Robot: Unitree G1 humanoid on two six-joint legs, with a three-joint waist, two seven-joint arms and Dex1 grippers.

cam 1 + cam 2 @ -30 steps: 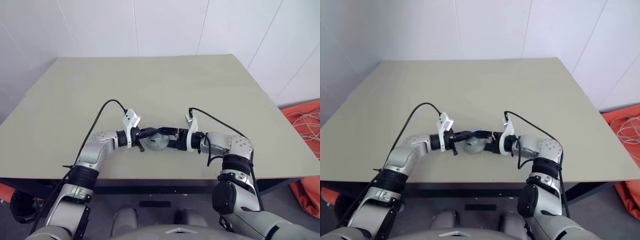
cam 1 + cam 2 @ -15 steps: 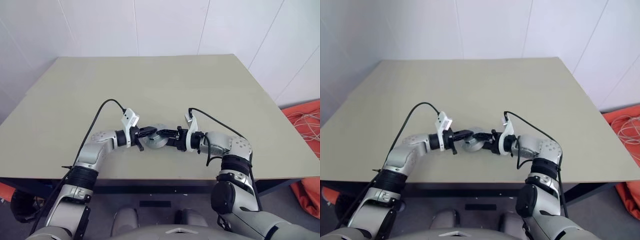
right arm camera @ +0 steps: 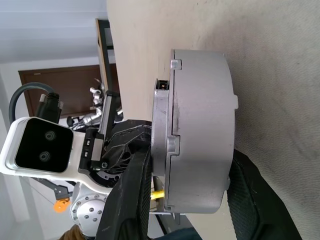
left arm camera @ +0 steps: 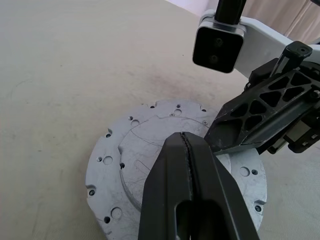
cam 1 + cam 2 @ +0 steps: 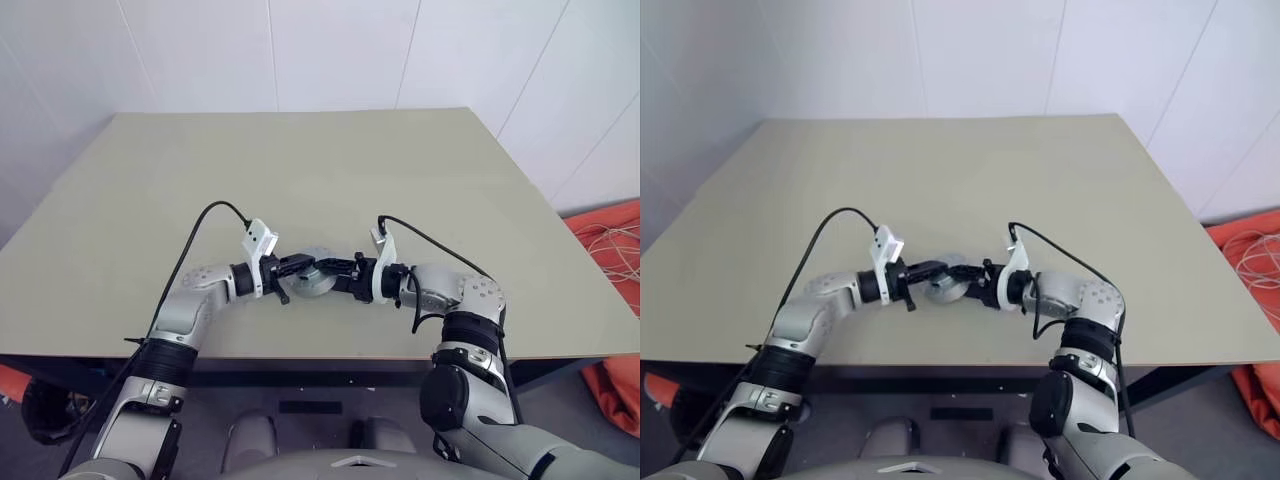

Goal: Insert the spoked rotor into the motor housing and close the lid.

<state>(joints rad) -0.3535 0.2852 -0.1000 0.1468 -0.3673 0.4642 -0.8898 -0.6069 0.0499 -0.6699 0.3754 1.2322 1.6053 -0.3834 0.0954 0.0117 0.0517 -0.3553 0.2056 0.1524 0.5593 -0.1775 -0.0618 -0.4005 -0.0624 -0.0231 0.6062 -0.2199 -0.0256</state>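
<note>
Since a second ago, my right gripper point(image 3: 185, 200) has narrowed from a wide spread onto the motor housing point(image 3: 202, 130), one finger on the lid side and the other against the housing's base, so it now clasps the closed unit from the side. Both arms have kept their places. My left gripper point(image 4: 187, 150) has its fingers pressed together with nothing between them, the tips resting over the lid point(image 4: 145, 150), whose silvery outer face with its small screw holes lies flat on top of the housing. The housing sits on the tan table point(image 5: 330, 180) near its front edge, between my two wrists. Whether the rotor is inside I cannot tell.
</note>
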